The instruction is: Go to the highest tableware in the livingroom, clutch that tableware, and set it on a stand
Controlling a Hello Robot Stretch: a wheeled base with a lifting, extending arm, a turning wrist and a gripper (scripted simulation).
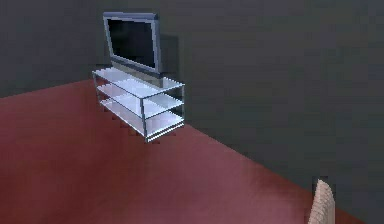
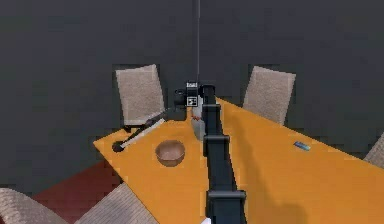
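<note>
Bowl (image 2: pixel 171 152), seemingly brown, sits on the orange surface (image 2: pixel 285 175) near the claw (image 2: pixel 135 132); whether the claw grasps anything, I cannot tell.

Legible markings: none
The two white squares (image 2: pixel 188 98) at the far end of the arm (image 2: pixel 222 170) bear black marks that form no readable character or number; the television (image 1: pixel 133 42) screen is dark, with no text on it

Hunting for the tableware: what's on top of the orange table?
A brown bowl, a long dark utensil and a small blue object lie on the table. The arm covers a strip of tabletop; what sits by the gripper is unclear.
</note>
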